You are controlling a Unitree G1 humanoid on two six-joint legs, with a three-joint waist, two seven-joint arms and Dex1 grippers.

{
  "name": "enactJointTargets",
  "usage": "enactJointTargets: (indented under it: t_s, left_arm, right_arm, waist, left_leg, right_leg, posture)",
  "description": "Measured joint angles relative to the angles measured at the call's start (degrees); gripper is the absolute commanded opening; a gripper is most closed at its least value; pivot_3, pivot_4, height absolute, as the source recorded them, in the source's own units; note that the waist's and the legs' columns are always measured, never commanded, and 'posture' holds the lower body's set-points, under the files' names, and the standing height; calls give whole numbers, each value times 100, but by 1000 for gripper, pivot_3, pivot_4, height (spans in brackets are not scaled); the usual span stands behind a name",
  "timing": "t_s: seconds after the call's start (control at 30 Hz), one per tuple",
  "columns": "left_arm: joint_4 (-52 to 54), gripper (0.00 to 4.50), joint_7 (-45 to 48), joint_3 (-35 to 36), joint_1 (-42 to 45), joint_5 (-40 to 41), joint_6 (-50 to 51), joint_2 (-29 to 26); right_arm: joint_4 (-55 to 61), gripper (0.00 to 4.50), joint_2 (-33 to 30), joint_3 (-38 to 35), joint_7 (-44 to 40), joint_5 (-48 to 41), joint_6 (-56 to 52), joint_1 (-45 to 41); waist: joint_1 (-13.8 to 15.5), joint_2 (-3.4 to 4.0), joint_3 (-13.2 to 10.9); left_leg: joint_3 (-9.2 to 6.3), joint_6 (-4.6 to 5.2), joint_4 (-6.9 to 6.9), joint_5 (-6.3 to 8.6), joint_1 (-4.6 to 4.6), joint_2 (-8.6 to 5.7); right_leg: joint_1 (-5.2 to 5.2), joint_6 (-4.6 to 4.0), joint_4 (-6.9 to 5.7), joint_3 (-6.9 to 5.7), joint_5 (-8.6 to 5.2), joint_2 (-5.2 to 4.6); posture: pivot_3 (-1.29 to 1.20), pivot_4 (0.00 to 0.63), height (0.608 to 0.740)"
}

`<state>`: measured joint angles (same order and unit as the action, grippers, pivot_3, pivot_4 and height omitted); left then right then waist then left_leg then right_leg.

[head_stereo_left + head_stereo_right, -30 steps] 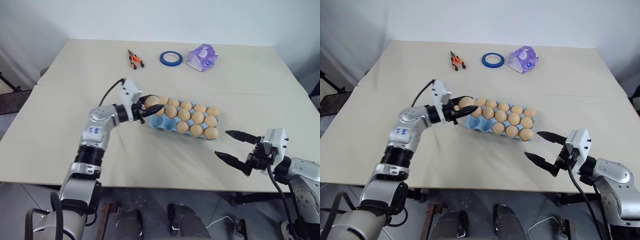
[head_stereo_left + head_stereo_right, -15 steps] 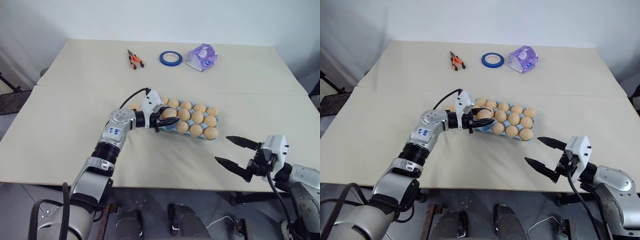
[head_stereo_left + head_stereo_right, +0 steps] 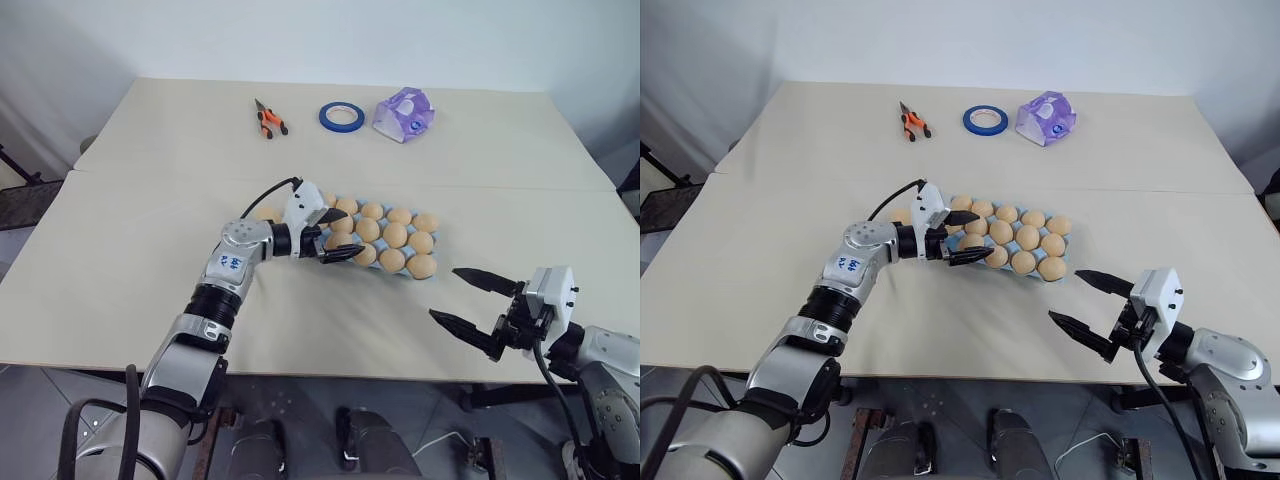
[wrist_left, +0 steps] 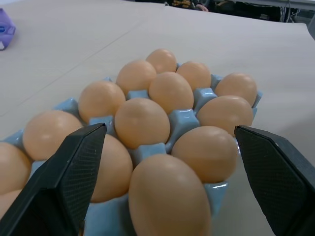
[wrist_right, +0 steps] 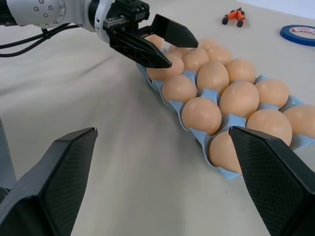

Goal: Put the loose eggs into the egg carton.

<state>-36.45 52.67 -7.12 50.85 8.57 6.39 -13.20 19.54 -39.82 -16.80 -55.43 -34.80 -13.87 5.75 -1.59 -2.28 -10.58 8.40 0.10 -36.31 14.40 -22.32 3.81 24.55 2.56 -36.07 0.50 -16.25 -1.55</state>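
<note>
On the surface [image 3: 150,230], egg carton [image 3: 341,256] lying flat, long axis running left-far to right-near, eggs [image 3: 396,235] seated in its cups, left claw [image 3: 333,236] spread wide over its left end, right claw [image 3: 472,303] open, well apart.

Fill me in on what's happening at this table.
A humanoid robot is loading eggs into the light-blue egg carton. Its left end effector is open at the carton's near-left corner, with an egg sitting in the cup between its fingers, apparently just let go. The right end effector hangs open off to the right, holding nothing. Pliers, a blue tape ring and a purple packet lie at the far side.
</note>
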Motion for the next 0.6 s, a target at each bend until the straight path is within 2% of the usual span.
enactJointTargets:
  t_s: [0.13,0.27,0.43,0.6]
  left_arm:
    - [384,4433,15,207,-5,85,168,-283]
    - [1237,4433,306,507,-225,392,446,-865]
    - [1809,4433,501,1163,-1014,817,477,-1554]
    - [1851,4433,387,1914,-1991,947,224,-2108]
  right_arm:
    - [-19,4500,-1,1,-6,-1,-1,-14]
    - [-92,4500,-4,0,-34,-6,-1,-57]
    - [-185,4500,-6,17,-101,-9,1,-124]
    - [-212,4500,-7,23,-178,-11,3,-223]
  waist:
    - [-4,1,0]
    - [-21,3,0]
    - [-9,5,1]
    - [-2,4,1]
  left_leg:
    - [1,-1,2,0,2,2]
    - [6,-3,5,-1,5,5]
    - [4,-9,2,-6,11,6]
    - [1,-6,1,-10,14,4]
  right_leg:
    - [0,0,-2,0,0,1]
    - [1,0,-5,3,0,1]
    - [0,-5,-19,1,-3,-2]
    - [-1,-8,-28,-2,-4,-14]
  posture:
    - [0,150,740]
    - [0,150,740]
    - [0,150,740]
    - [0,150,740]
